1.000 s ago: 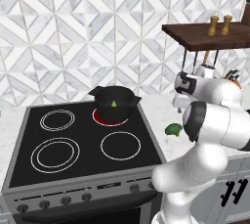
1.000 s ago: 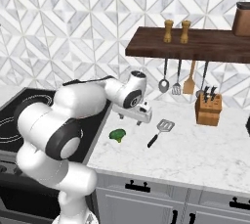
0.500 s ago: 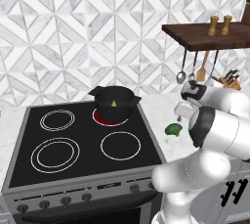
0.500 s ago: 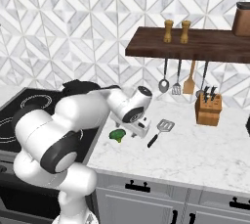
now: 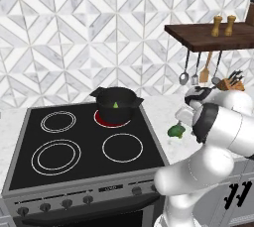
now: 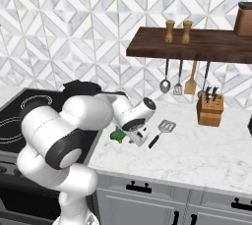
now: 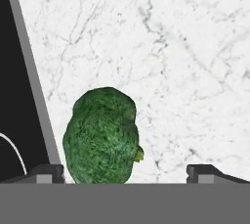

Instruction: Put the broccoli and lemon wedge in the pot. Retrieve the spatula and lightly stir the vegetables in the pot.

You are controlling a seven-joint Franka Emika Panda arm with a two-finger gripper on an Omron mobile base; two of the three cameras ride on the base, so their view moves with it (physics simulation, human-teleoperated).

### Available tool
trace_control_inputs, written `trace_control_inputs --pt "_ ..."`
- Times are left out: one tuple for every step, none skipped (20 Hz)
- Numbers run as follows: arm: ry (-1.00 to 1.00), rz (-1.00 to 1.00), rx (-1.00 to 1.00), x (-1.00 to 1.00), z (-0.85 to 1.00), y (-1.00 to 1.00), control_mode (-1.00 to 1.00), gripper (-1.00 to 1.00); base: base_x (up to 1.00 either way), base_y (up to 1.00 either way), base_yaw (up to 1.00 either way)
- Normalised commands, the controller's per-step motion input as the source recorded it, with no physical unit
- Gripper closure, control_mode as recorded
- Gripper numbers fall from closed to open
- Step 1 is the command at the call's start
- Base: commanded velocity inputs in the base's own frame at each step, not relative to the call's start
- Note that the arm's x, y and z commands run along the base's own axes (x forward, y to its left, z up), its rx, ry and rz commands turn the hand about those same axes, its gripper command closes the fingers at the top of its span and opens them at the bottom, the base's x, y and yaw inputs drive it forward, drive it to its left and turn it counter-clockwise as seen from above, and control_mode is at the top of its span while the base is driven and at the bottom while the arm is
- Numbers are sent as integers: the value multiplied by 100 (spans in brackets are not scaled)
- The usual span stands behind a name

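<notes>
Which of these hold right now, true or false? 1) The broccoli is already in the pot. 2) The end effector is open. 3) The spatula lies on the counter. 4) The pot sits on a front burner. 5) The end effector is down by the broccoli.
1) False: the broccoli lies on the marble counter beside the stove, outside the pot.
2) True: the end effector has its fingertips spread wide, gripping nothing.
3) True: the spatula lies flat on the counter, right of the broccoli in the right base view.
4) False: the pot sits on the glowing rear right burner.
5) True: the broccoli sits between the fingertips in the hand view.
</notes>
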Motion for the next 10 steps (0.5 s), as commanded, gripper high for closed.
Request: trace_control_inputs --pt "0 -11 4 12 -33 10 -100 -100 0 0 0" --pt "0 -11 3 8 -32 11 -100 -100 0 0 0" --pt "0 -11 3 4 -29 13 -100 -100 0 0 0" --pt "0 -11 3 5 -27 14 -100 -100 0 0 0" --pt "0 -11 3 1 -26 14 -100 -100 0 0 0" --pt "0 -11 3 0 -24 14 -100 -100 0 0 0" --pt "-1 -10 5 1 -24 14 -100 -100 0 0 0" --pt "-3 -9 4 6 -25 15 -100 -100 0 0 0" --pt "-3 -9 4 13 -21 16 -100 -100 0 0 0" --pt "-4 -9 5 18 -17 18 -100 -100 0 0 0"
